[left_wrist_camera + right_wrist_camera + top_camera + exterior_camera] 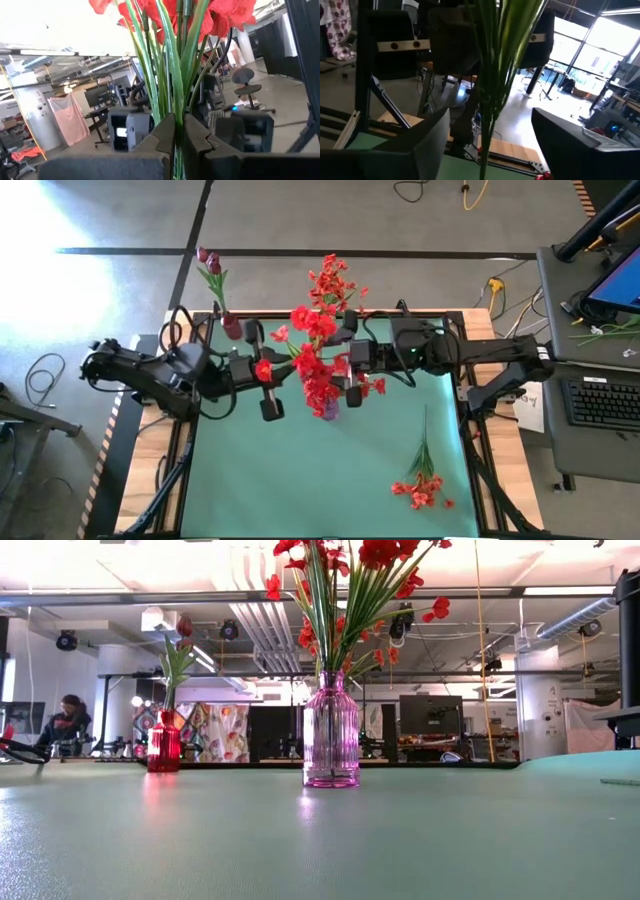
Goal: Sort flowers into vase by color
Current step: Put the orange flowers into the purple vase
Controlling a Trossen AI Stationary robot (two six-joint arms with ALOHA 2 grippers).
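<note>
Pink vase: ribbed glass, upright near the middle of the green table mat; holds a bunch of red flowers.
Red flower stems: green, gathered into the vase neck, blooms spreading above.
Left gripper: above the pink vase, fingers together, clamped on the green stems.
Right gripper: on the opposite side of the bunch, fingers apart, stems standing between them without visible contact.
Red vase: upright at the mat's far left edge; holds a dark magenta tulip with green leaves.
Loose red spray: lying flat on the mat, near right area, well apart from both vases.
</note>
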